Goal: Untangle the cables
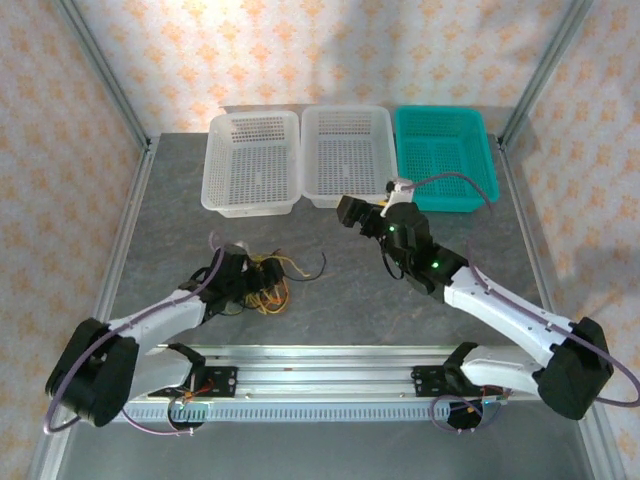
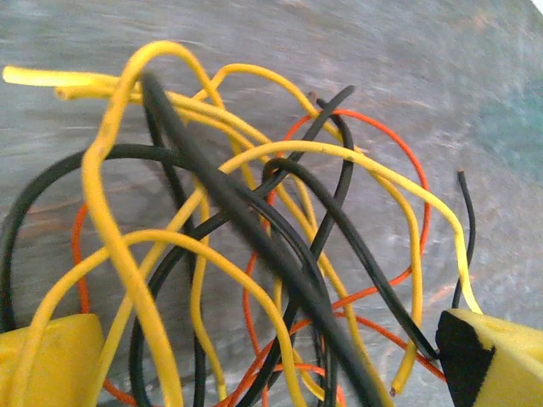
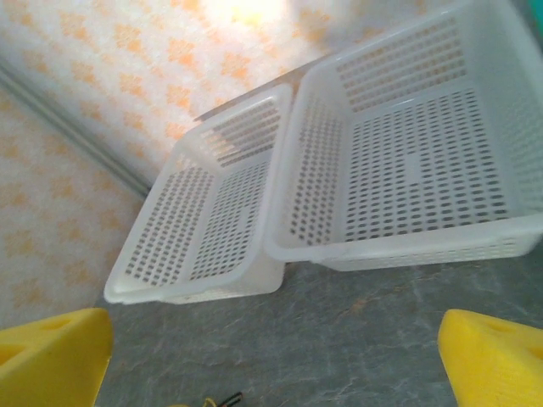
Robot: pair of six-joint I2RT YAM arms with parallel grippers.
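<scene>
The left fingers [image 2: 51, 360] stand spread wide either side of the tangled cables [image 2: 254, 220] (yellow, black, red) on the table [image 1: 350, 310]; the right fingers [image 3: 496, 360] gape too, facing white baskets [image 3: 399, 170].

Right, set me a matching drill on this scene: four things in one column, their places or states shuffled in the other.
Things:
1. left gripper
2. right gripper
3. teal basket
4. cables

Places or states:
A. rightmost in the row of baskets
B. open, in front of the middle white basket
C. tangled in a heap on the grey table
D. open, right at the tangle

Pairs: 1-D, 2-B, 3-A, 4-C
</scene>
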